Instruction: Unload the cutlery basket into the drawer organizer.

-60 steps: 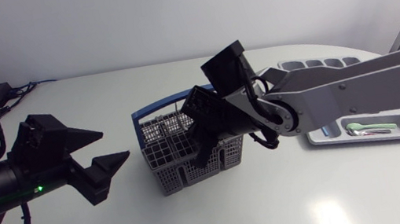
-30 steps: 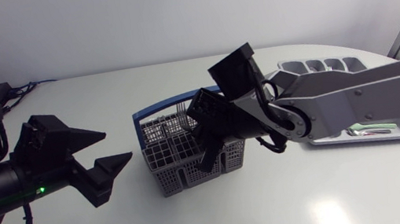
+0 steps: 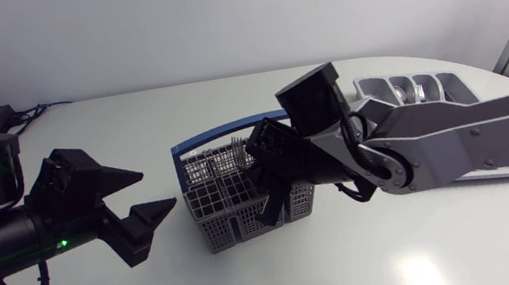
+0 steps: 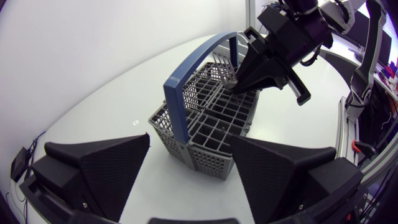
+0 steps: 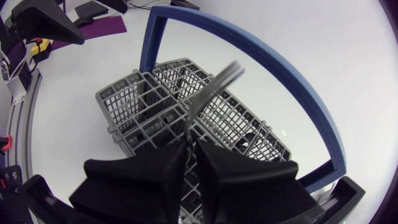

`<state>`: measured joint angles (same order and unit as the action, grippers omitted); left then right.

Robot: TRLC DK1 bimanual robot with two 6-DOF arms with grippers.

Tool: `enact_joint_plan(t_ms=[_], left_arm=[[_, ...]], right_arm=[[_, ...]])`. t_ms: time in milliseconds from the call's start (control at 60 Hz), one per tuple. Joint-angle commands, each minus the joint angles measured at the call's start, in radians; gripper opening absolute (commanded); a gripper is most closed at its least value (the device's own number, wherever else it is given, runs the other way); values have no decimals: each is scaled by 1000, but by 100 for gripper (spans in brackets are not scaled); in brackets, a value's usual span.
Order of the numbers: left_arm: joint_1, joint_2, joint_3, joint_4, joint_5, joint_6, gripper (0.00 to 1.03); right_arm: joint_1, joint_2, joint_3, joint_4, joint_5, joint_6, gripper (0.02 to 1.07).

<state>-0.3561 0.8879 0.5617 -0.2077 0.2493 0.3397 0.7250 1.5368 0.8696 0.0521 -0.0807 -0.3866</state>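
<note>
silver right arm (image 3: 475, 130), blk wedge fingers (image 5: 137, 180)

The cutlery basket (image 3: 237, 228) is set near the middle of the surface (image 3: 353, 259), with its handle (image 3: 204, 140) arched above it. The drawer organizer (image 3: 459, 87) is placed to the basket's right and farther back, partly hidden behind the right arm. The left pincer (image 3: 155, 186) is held to the left of the basket and apart from it, with the basket ahead of its spread fingers. The right pincer (image 5: 191, 146) is positioned over the basket's right part. A piece of cutlery (image 5: 211, 93) is clamped between its fingers and is extended ahead of them over the basket's compartments.
</note>
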Motion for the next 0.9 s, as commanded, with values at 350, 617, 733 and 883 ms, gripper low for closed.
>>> enact_joint_plan(t_ms=[350,617,733,883], left_arm=[[-75,52,50,17,-36,-30,98],[-103,91,86,22,-44,-34,98],[-99,102,84,36,-44,-34,98],[-98,125,92,50,-44,-33,98]], right_arm=[[4,-168,-64,-24,-2,3,81],[-49,-86,28,-38,-94,11,81],[-65,-40,62,-32,-108,12,81],[-67,-9,83,-21,-111,26,81]])
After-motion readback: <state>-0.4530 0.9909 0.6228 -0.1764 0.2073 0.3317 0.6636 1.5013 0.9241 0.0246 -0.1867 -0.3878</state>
